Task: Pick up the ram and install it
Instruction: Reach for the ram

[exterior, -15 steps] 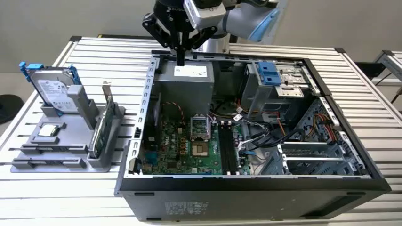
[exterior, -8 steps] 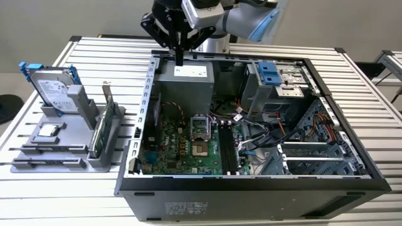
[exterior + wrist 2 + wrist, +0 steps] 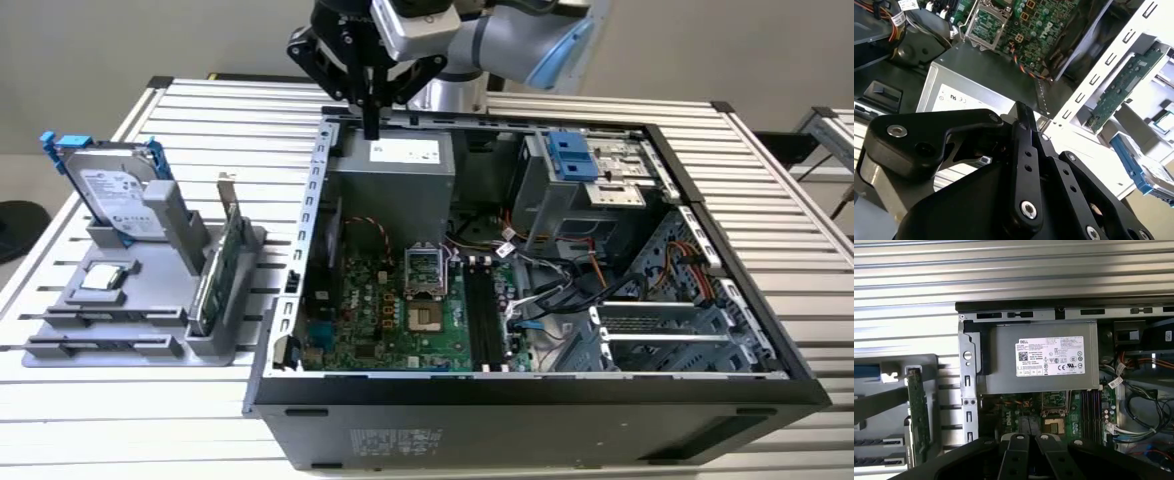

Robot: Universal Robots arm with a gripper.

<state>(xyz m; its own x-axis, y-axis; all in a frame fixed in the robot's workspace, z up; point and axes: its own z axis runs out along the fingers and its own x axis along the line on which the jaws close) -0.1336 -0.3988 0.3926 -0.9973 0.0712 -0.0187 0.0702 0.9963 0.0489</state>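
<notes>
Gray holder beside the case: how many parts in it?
3: hard drive upright, green card on edge nearest the case, square chip flat by the drive. More may be hidden behind them.

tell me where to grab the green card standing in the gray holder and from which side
Grip the green card by its top edge, coming down from above: it stands on edge in the gray holder, lower edge seated, upper flat faces exposed.

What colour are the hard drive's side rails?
The rails are blue; clearest in the exterior view.
</notes>
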